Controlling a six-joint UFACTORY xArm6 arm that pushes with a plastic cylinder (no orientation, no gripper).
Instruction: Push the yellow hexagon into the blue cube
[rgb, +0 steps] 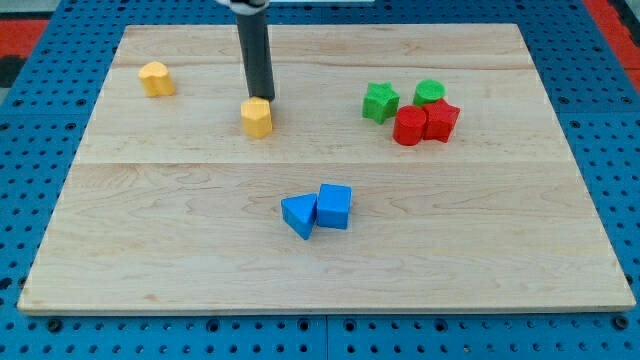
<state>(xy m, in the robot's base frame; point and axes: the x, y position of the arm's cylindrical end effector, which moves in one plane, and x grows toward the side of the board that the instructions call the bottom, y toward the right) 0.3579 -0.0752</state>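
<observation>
In the camera view, my tip (263, 99) sits at the top edge of the yellow hexagon (257, 117), touching it or just about, in the upper-middle of the table (150, 240). There are no fingers to open or close, only the bare rod. The blue cube (334, 206) lies well apart, toward the table's bottom edge and slightly to the view's right, touching a blue wedge-like block (298, 215). I judge the push is just starting; the next move calls for driving the hexagon down and rightward.

Another yellow block (156, 78) rests near the top-left corner; green and red blocks (415, 111) cluster toward the right edge.
</observation>
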